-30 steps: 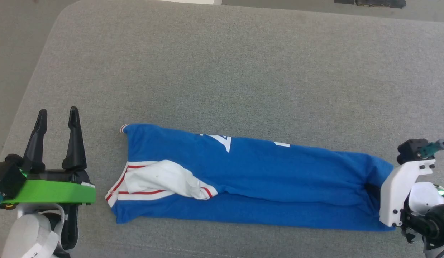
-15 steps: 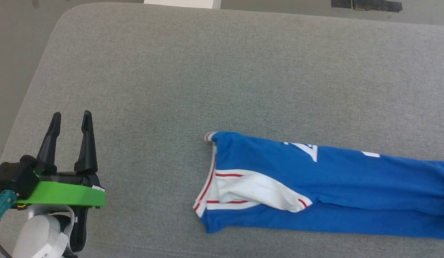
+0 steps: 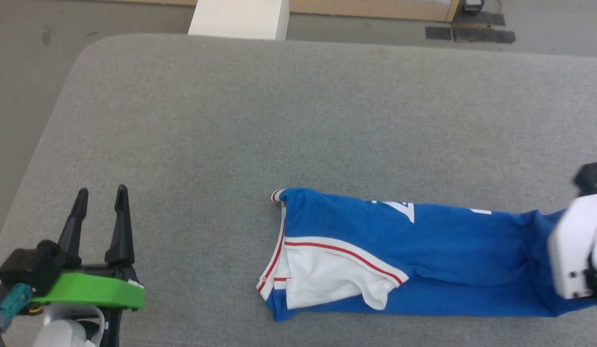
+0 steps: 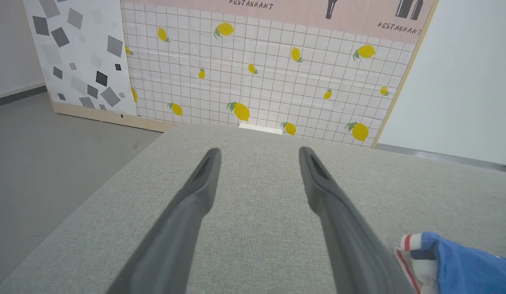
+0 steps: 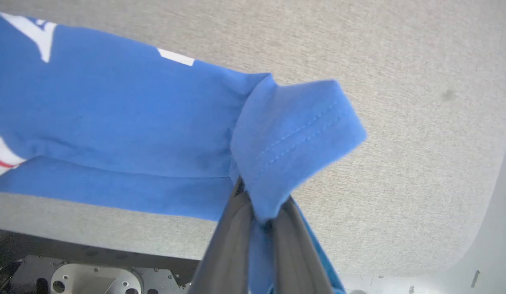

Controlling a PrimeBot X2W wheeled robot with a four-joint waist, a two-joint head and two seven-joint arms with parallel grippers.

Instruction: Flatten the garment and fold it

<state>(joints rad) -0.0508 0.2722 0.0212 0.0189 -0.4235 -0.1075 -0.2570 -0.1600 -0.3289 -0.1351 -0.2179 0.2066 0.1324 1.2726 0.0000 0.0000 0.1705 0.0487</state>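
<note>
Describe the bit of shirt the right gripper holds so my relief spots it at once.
On the grey table a blue shirt lies in a long band near the front edge. At its right end the right gripper is shut on a hem corner. It is plain blue with two stitch rows and bunched up, unlike the left end's white sleeve with red stripes.

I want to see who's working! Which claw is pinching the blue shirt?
The right gripper: its fingers are shut on the hem of the blue shirt. The left gripper stands open, well apart from the shirt.
</note>
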